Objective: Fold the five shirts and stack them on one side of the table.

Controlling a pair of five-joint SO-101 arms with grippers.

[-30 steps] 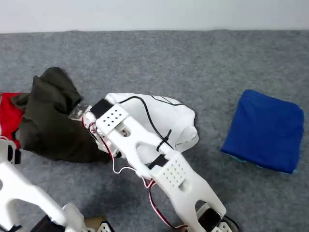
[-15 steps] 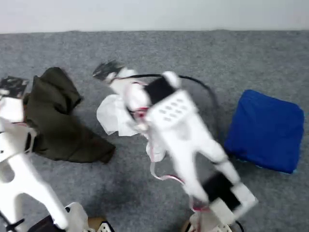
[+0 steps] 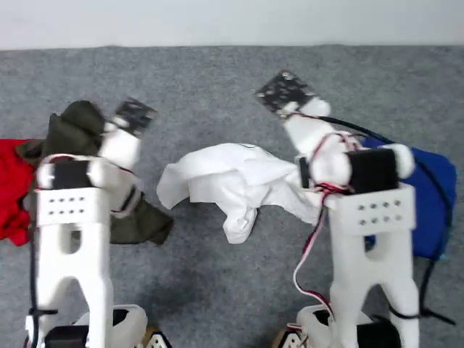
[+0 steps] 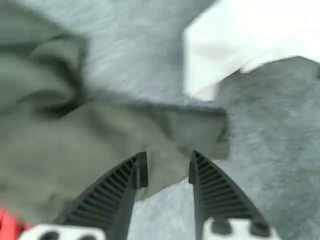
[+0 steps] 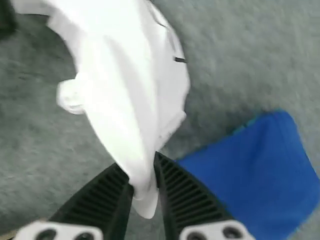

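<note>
Grey felt-covered table (image 3: 217,87), pale wall (image 3: 232,22) behind it.

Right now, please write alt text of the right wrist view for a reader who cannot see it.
The right gripper pinches a crumpled white fabric shirt over a grey felt table cover; a folded blue shirt lies beside it.

Bright, even light from above, soft shadows under the white shirt (image 3: 239,185) (darker in its folds)

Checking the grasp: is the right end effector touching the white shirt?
Touching. The right wrist view shows the right end effector shut on a fold of the white shirt.
</note>
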